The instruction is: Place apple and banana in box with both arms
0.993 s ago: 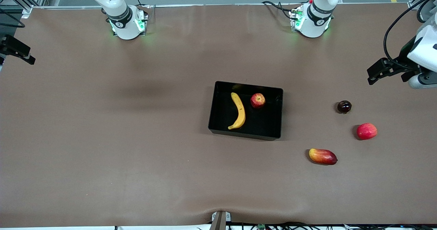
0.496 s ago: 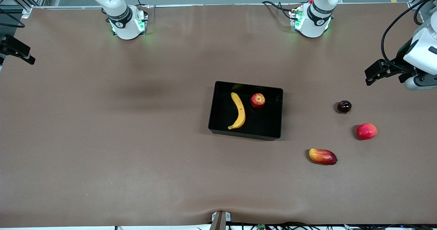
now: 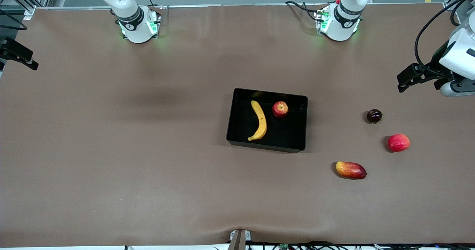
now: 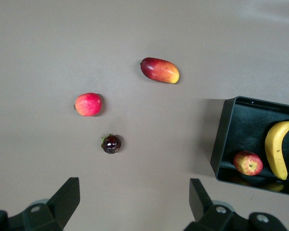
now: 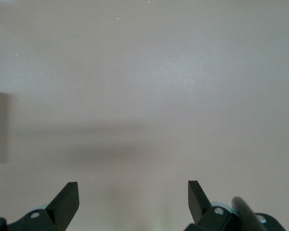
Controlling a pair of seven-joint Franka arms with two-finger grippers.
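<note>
Front view: banana (image 3: 259, 120) & apple (image 3: 280, 109) both lie in the box (image 3: 268, 146), so job looks done; left gripper (image 4: 132, 204) & right gripper (image 5: 133, 202), fingers apart, empty, best just park w/o nudging the box.

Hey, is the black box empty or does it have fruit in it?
Not empty. The box holds the banana and the apple, lying side by side on its floor, apart from each other.
</note>
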